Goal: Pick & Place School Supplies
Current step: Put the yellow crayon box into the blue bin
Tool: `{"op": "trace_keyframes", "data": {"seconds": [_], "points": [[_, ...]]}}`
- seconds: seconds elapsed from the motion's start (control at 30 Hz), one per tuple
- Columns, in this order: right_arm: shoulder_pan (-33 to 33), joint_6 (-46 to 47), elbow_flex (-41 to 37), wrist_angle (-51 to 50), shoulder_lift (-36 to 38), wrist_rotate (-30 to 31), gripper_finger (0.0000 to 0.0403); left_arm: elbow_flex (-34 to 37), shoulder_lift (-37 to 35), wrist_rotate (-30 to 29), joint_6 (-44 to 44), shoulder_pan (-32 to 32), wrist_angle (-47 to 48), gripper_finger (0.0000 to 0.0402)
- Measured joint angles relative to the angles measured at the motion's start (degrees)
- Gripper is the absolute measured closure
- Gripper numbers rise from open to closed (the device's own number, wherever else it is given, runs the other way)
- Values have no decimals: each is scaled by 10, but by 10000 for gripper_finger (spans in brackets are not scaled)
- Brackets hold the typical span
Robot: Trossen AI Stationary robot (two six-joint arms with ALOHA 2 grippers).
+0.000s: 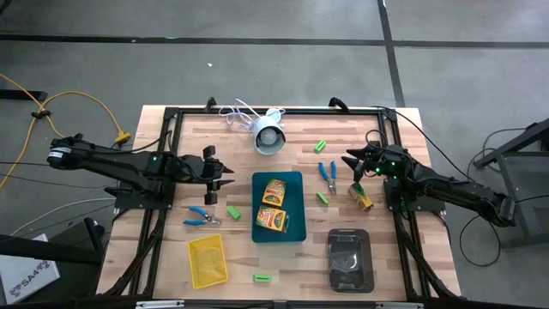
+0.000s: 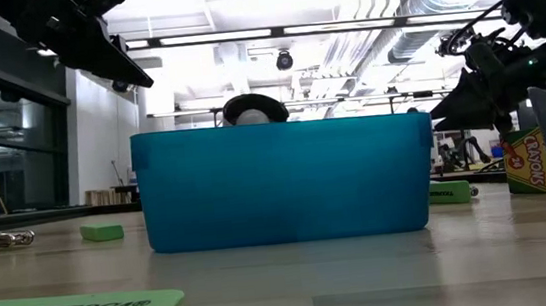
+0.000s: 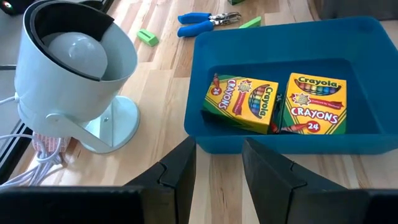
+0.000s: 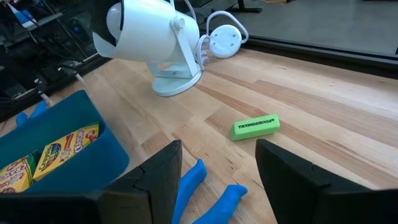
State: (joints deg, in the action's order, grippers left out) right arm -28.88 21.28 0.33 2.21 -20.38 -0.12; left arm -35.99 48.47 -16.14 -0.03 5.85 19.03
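Two yellow-orange crayon boxes (image 3: 242,102) (image 3: 314,102) lie inside the teal tray (image 1: 292,182). A third crayon box (image 1: 362,198) lies on the table by the right arm. One pair of blue-handled pliers (image 1: 328,174) lies under my right gripper (image 1: 350,163), the other pair (image 1: 202,216) near the left arm. Green blocks (image 1: 321,146) (image 1: 322,197) (image 1: 233,211) (image 1: 262,278) lie scattered on the wood. My left gripper (image 1: 230,177) hovers open just left of the tray. My right gripper (image 4: 217,149) is open above the blue handles (image 4: 208,186).
A white round lamp-like device (image 1: 269,136) with its cable stands at the table's far middle. A yellow tray (image 1: 207,260) sits at the near left and a dark grey tray (image 1: 349,257) at the near right. A black frame (image 1: 171,113) borders the table.
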Motion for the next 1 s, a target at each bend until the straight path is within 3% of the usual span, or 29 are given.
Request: {"op": "trace_keyframes", "data": {"seconds": [0.6, 1.0], "points": [[4, -20, 30, 62, 1, -32, 206, 0, 0, 1, 0, 0, 0, 277], [103, -37, 115, 62, 1, -55, 206, 0, 0, 1, 0, 0, 0, 277]]}}
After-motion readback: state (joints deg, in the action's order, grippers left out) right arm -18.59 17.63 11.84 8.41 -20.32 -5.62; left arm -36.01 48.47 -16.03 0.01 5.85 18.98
